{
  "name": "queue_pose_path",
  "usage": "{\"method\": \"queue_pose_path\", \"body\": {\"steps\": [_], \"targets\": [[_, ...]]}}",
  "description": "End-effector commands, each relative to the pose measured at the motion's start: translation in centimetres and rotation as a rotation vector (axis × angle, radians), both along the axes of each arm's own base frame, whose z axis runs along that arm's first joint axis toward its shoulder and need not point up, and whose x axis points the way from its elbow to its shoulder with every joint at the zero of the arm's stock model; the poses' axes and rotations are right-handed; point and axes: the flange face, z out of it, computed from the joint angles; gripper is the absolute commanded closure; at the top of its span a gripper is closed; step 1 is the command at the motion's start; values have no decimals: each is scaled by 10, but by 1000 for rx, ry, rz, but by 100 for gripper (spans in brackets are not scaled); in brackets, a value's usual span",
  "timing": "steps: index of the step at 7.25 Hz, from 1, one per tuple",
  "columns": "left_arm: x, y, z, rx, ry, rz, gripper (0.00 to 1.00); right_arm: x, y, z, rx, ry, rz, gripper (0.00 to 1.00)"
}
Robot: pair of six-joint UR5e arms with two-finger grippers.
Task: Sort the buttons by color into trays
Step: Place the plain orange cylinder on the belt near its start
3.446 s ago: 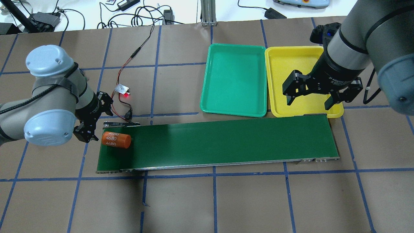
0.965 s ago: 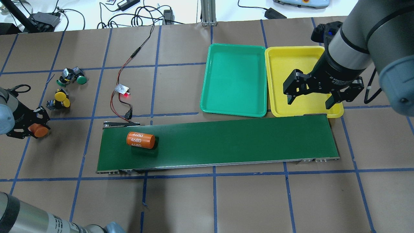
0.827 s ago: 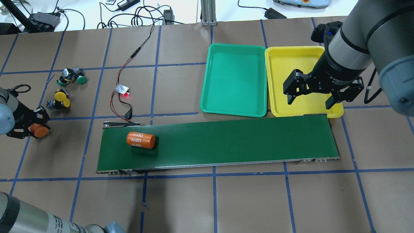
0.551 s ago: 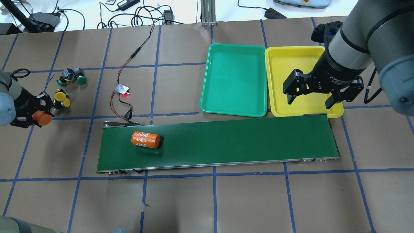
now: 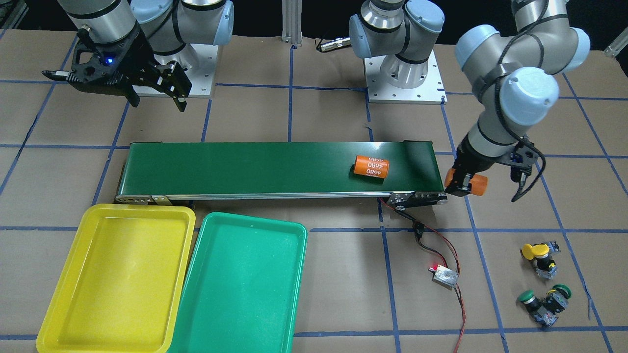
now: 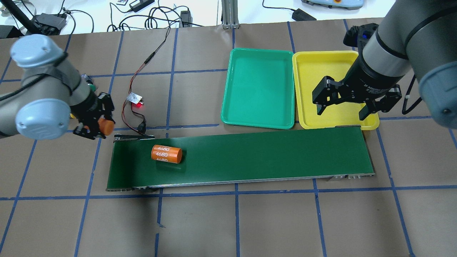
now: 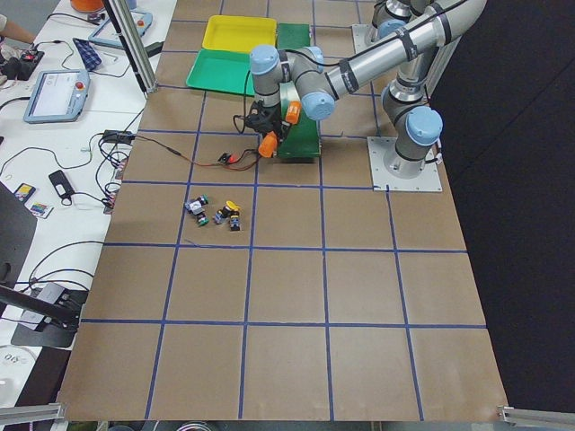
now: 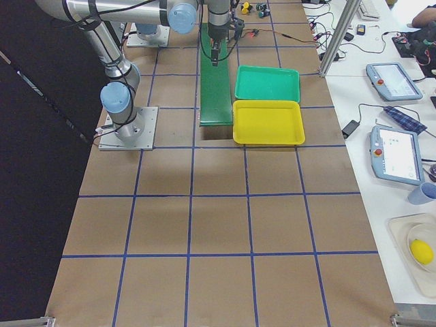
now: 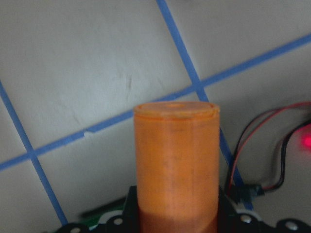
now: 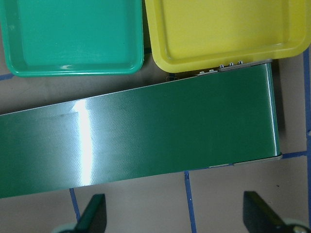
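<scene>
The buttons lie loose on the brown table off the belt's left end: a yellow-capped pair [image 5: 537,256] and a green-capped pair [image 5: 543,299]. In the overhead view my left arm hides nearly all of them. The yellow tray [image 6: 321,71] and the green tray [image 6: 259,89] sit side by side behind the belt's right half, both bare. My left gripper [image 6: 95,125] is shut on an orange cylinder [image 9: 176,165], held just off the belt's left end. My right gripper [image 6: 342,109] hangs open over the belt's right part, holding nothing.
A long dark-green conveyor belt [image 6: 267,153] crosses the table, with a second orange cylinder [image 6: 166,154] marked 4680 lying on its left part. A small circuit board [image 6: 135,97] with a red light and red-black wires lies behind the belt's left end.
My left arm has swung in from the far left to the belt's left end, carrying the orange cylinder. The cylinder on the belt has drifted right. The right arm has not moved.
</scene>
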Motion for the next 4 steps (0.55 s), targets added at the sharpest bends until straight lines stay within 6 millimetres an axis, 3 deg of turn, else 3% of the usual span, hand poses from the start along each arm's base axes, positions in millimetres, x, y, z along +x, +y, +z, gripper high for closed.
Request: {"method": "queue_pose_path", "body": {"steps": [1, 3, 4], "targets": [[-48, 28, -19, 36, -4, 98, 100, -1, 0, -1, 1, 2, 3, 0], [-51, 49, -25, 54, -4, 103, 100, 0, 1, 0, 2, -1, 1, 0], [-51, 49, -33, 71, -2, 103, 93, 0, 0, -1, 2, 1, -1, 0]]}}
